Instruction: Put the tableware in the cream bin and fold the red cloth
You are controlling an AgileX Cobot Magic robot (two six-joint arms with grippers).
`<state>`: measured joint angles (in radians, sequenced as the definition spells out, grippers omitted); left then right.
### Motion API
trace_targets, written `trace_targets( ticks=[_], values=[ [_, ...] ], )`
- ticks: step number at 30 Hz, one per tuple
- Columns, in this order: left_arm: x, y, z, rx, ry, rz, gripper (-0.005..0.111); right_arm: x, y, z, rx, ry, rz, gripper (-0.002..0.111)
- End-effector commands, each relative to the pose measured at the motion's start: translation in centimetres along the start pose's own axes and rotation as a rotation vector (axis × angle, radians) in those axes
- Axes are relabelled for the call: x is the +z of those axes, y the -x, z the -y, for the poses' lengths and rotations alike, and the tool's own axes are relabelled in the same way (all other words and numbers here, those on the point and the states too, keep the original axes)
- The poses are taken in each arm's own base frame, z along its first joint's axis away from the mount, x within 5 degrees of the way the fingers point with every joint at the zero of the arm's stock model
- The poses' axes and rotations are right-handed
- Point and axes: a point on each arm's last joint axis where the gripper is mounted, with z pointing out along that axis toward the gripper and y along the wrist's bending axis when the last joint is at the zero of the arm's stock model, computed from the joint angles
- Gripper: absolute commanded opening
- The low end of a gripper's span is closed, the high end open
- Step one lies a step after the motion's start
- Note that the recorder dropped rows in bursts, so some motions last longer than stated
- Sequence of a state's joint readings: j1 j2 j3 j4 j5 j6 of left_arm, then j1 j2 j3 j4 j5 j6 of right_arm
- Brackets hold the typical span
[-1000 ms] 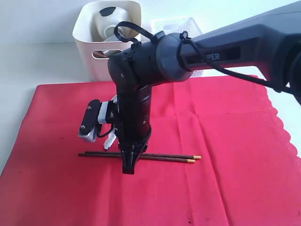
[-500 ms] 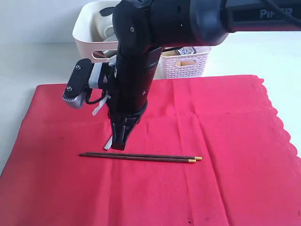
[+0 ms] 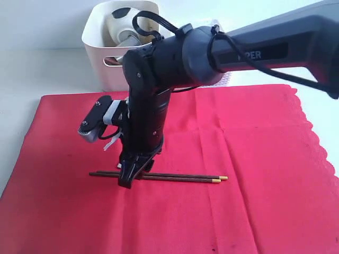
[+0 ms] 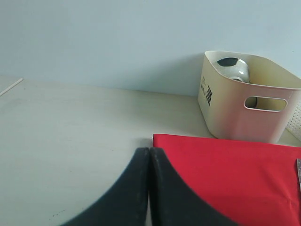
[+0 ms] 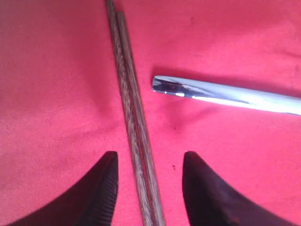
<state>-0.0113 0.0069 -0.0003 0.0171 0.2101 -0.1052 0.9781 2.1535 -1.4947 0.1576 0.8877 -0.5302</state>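
Two dark chopsticks (image 3: pixel 175 177) with yellow tips lie side by side on the red cloth (image 3: pixel 254 159). My right gripper (image 3: pixel 128 180) points down over their left part. In the right wrist view the gripper (image 5: pixel 149 157) is open, and the chopsticks (image 5: pixel 134 117) run between its fingertips (image 5: pixel 109 162) without touching either. A silver knife (image 5: pixel 225 94) lies on the cloth just beyond them. The cream bin (image 3: pixel 100 47) stands behind the cloth with pale tableware (image 3: pixel 119 21) inside. My left gripper (image 4: pixel 149 151) is shut and empty, above the bare table near the cloth's corner (image 4: pixel 162 141).
A white lattice basket (image 3: pixel 226 79) stands to the right of the bin, mostly hidden by my right arm. The cloth's scalloped edge (image 3: pixel 318 143) runs along the right side. Pale tabletop (image 4: pixel 70 132) lies left of the cloth.
My right gripper lifted off the cloth, then came back down over the chopsticks slightly further left. Its jaws now stand apart.
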Motion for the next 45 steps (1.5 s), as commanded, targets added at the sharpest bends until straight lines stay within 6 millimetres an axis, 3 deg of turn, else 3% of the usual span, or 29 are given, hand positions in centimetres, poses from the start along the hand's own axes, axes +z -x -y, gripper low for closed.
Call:
trace_targets(
  ticks=[1,6,12,17,21,27,32,39,45],
  values=[
    [-0.1,0.1,0.0,-0.005,-0.001,0.01,0.003,1.0,-0.2,0.1,-0.006,0.013,-0.025,0.044],
    [-0.1,0.1,0.0,-0.005,-0.001,0.01,0.003,2.4,-0.5,0.2,-0.041,0.027,-0.055,0.042],
    [-0.1,0.1,0.0,-0.005,-0.001,0.01,0.003,2.6,-0.5,0.3,-0.048,0.02,-0.06,0.0],
    [-0.1,0.1,0.0,-0.005,-0.001,0.01,0.003,1.3,-0.3,0.2,-0.058,0.01,-0.034,0.0],
    [-0.1,0.1,0.0,-0.005,-0.001,0.01,0.003,-1.0,0.1,0.0,-0.1,-0.01,0.02,0.0],
    [-0.1,0.1,0.0,-0.005,-0.001,0.01,0.003,-1.2,0.1,-0.1,-0.113,-0.011,0.022,0.001],
    [-0.1,0.1,0.0,-0.005,-0.001,0.01,0.003,-0.1,0.6,-1.6,-0.184,-0.056,-0.035,0.036],
    [-0.1,0.1,0.0,-0.005,-0.001,0.01,0.003,2.7,0.0,-1.2,-0.169,-0.052,-0.111,0.037],
    [-0.1,0.1,0.0,-0.005,-0.001,0.01,0.003,3.0,-0.5,-1.2,-0.221,-0.045,-0.161,0.031]
  ],
)
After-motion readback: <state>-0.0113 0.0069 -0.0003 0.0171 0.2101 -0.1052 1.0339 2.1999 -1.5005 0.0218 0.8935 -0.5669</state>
